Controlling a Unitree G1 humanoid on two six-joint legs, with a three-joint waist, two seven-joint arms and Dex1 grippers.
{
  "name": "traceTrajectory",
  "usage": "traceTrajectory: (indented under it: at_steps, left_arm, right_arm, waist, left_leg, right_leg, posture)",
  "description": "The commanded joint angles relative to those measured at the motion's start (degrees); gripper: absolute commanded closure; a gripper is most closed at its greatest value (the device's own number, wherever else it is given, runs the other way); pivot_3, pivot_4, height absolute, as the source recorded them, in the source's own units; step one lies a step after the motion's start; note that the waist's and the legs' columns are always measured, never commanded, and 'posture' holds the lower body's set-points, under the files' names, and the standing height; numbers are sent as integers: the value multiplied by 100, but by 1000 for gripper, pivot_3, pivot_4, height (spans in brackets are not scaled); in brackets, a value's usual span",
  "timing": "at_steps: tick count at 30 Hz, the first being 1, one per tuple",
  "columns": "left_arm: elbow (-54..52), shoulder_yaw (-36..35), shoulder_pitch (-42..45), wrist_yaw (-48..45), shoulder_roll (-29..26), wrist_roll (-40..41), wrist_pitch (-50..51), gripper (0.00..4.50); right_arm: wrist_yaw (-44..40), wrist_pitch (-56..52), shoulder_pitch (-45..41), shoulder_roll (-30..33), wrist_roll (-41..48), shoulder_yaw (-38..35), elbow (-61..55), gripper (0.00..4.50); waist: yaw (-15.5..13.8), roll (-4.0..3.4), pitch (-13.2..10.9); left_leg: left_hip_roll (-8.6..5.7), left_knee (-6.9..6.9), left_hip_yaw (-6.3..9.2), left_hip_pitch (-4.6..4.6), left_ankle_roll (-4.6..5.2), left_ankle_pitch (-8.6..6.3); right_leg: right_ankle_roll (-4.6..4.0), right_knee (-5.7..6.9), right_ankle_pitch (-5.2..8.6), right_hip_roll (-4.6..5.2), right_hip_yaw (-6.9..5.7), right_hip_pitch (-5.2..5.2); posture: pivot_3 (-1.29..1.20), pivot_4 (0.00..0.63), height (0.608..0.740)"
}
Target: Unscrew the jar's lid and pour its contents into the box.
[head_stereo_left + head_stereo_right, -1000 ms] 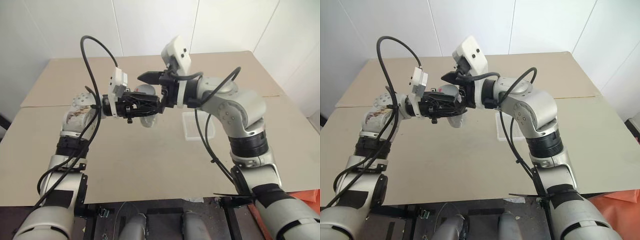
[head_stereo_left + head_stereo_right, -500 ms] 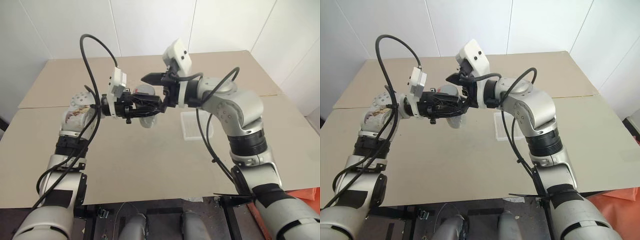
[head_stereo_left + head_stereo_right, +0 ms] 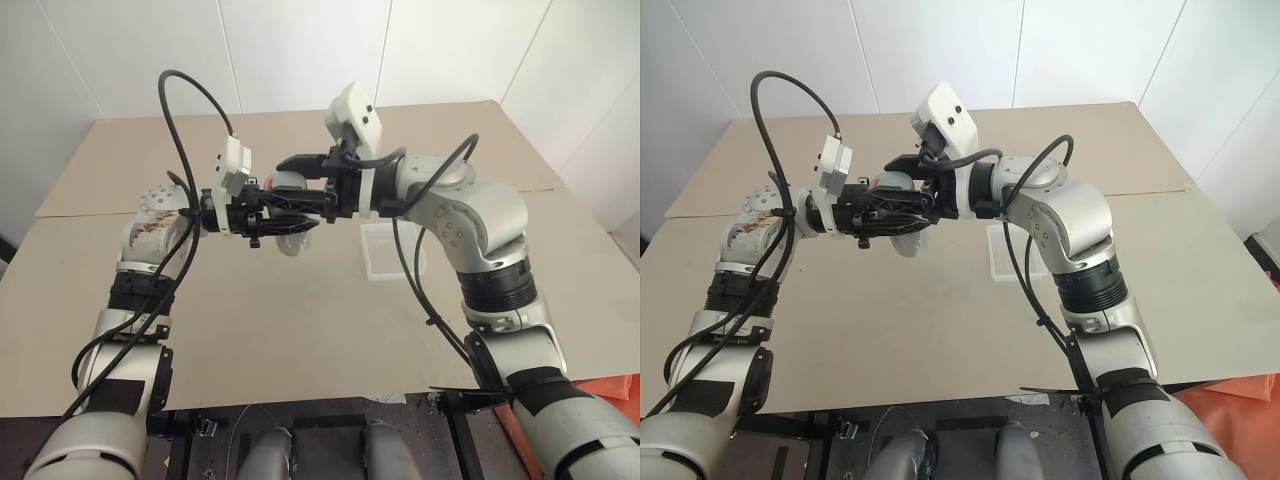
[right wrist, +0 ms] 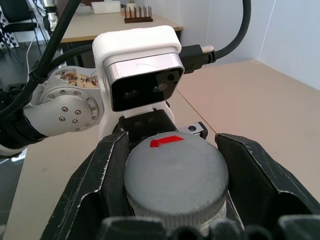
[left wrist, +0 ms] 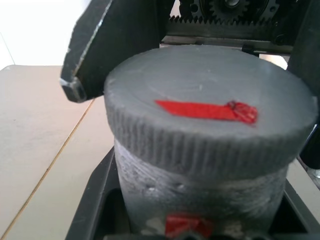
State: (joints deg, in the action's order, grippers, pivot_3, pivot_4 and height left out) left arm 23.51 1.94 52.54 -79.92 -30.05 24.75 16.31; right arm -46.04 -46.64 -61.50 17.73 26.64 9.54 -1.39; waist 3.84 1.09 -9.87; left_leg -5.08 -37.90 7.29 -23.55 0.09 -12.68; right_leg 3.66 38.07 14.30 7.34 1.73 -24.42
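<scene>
Since a second ago the right end effector (image 4: pixel 175 200) has drawn its two black fingers in from wide apart until they clamp the ribbed grey lid (image 4: pixel 176 177), one on each side of the rim. With its fingers shut, the left end effector (image 3: pixel 290 212) grips the jar (image 5: pixel 200 200) by its body, holding it in the air above the surface (image 3: pixel 300 320), left of the box (image 3: pixel 383 250) lying there. Both end effectors meet level and head-on, but the jar's long axis appears to run across the right one's line, and I judge that a roll of that wrist would tip the lid, not unscrew it.
</scene>
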Motion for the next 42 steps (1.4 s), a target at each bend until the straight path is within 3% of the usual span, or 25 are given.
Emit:
traceTrajectory:
  at_steps: [1, 11, 16, 22, 24, 28, 35, 42]
  left_arm:
    - [-114, -195, 260, -272, -168, 149, -54, 2542]
    - [-935, -229, 188, -1006, -218, 648, 428, 2542]
    - [-1312, -230, 125, -1042, -150, 812, 637, 2542]
    - [-1454, -249, 26, -1007, -173, 813, 711, 2542]
    - [-1440, -262, -14, -997, -198, 776, 696, 2542]
    - [-1285, -355, -89, -856, -261, 725, 712, 2542]
    - [-943, -520, -384, -661, -502, 564, 612, 2542]
    - [-639, -532, -428, -313, -536, 366, 388, 2542]
  right_arm:
    - [-533, 486, -22, 167, -62, 54, 176, 1762]
    - [-3835, 2561, -771, -15, -38, 315, 2555, 1762]
    - [-4646, 3183, -1381, -184, 311, 851, 3663, 1762]
    - [-4646, 3684, -1793, -327, 371, 1058, 4518, 1762]
    - [-4646, 3760, -1841, -378, 292, 916, 4667, 1038]
    - [-4547, 3812, -1752, -343, 72, 486, 4648, 35]
    - [-3364, 3465, -785, 155, -140, -82, 2888, 35]
    - [-1834, 2095, 21, 319, -55, -291, 696, 35]
  waist:
    - [1, 0, 0]
    - [34, 0, 0]
    - [34, 0, 0]
    - [33, 0, 0]
    - [28, -1, 0]
    - [20, 0, 0]
    - [8, 0, 0]
    - [25, 0, 0]
  left_leg:
    - [0, 0, 0, 0, 0, 0]
    - [4, -1, -3, 11, 0, 0]
    - [6, -1, -6, 16, -1, 0]
    - [8, -1, -5, 17, -4, 2]
    - [8, -1, -5, 16, -4, 2]
    - [7, -1, -4, 15, -6, 3]
    - [7, -1, 0, 13, -8, 4]
    - [6, 0, -7, 12, -7, 4]
  right_leg:
    - [0, 0, 0, 0, 0, 0]
    - [0, -2, 0, -4, 0, 8]
    - [1, -1, 0, -5, 0, 8]
    - [0, -1, 0, -5, 1, 3]
    - [0, -1, 0, -4, 1, 3]
    - [0, 2, 0, -4, 1, 2]
    - [0, 2, 0, 1, 1, 2]
    - [0, 2, 0, 1, 3, -10]
  posture:
    - [0, 150, 740]
    - [0, 150, 740]
    - [0, 150, 740]
    - [0, 150, 740]
    - [0, 150, 740]
    - [0, 150, 740]
    - [0, 150, 740]
    - [0, 150, 740]
